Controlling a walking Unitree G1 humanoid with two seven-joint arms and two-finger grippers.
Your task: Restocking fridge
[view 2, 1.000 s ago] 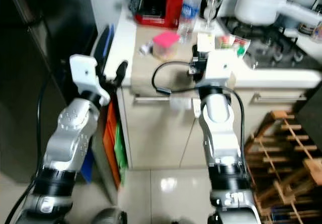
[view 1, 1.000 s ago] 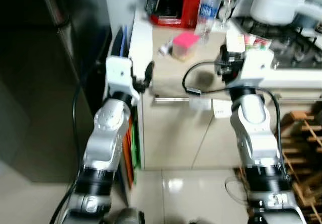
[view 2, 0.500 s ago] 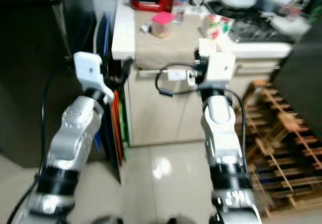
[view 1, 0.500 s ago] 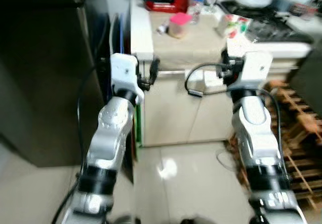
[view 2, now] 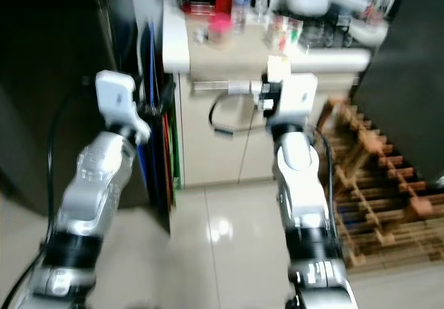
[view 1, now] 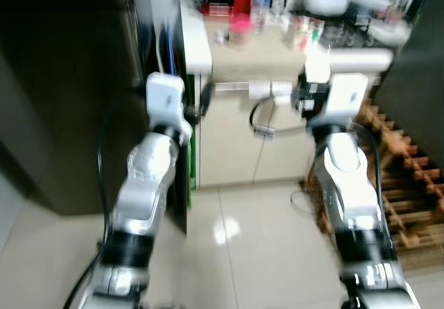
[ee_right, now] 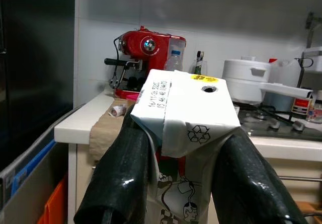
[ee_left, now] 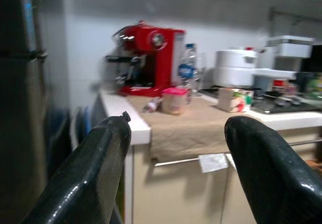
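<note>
Left gripper (ee_left: 176, 148) spread wide (nothing held) before red coffee machine (ee_left: 148, 58)

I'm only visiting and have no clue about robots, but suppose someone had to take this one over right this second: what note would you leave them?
Right gripper: shut on a white carton, held upright in front of the robot.
Left gripper: open, holding nothing, raised toward the counter.
On the counter: a red coffee machine, a water bottle, a pink-lidded tub and another carton.
The dark fridge stands to the robot's left, door closed.
Done: one carton picked up.
Left: open the fridge, put the carton inside, fetch whatever else belongs there.
</note>
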